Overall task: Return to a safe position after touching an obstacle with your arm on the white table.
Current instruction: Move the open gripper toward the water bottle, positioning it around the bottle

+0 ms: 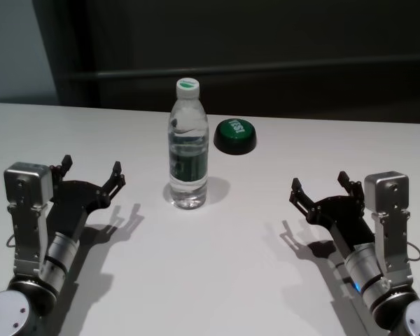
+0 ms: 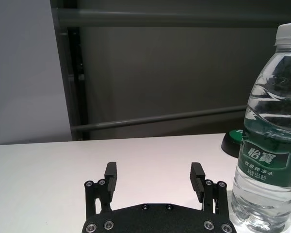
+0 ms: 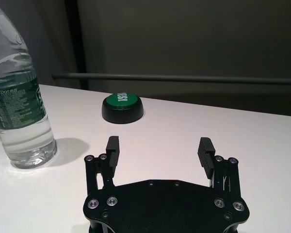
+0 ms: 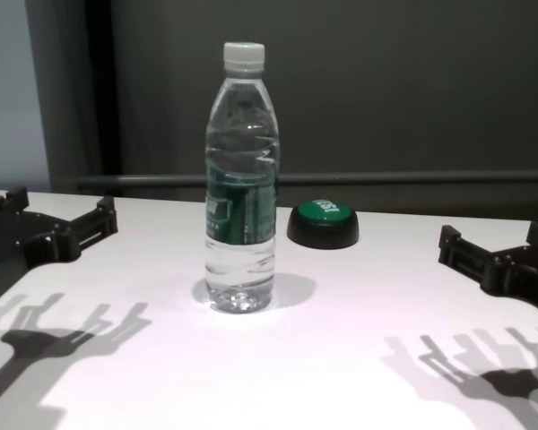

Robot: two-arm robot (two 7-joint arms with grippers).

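Starting at your left, the left gripper (image 1: 91,170) hung just above the white table (image 1: 217,280), its two black fingers spread wide and holding nothing; the left wrist view showed those fingers (image 2: 110,178) apart over bare tabletop, with the bottle just beside them on the inner side.

Next, you had the obstacle (image 1: 188,143), a clear water bottle, standing upright near the middle of the table, between the two arms and touching neither. It was capped in white, and the cap top carried a small green mark you could not read in the head view. Its dark green label band bore white Chinese characters, seen most plainly from the left wrist (image 2: 270,160), with a line of smaller print beneath that was too fine to make out. Water filled it to about the top of the label.

Just behind and to the right of the bottle sat a green dome button (image 1: 235,135) on a black base, apart from the bottle; white capitals ran across its top, appearing to read "YES!".

At your right, the right gripper (image 1: 320,187) hovered low over the table, fingers (image 3: 204,150) likewise splayed and empty, well apart from bottle and button.
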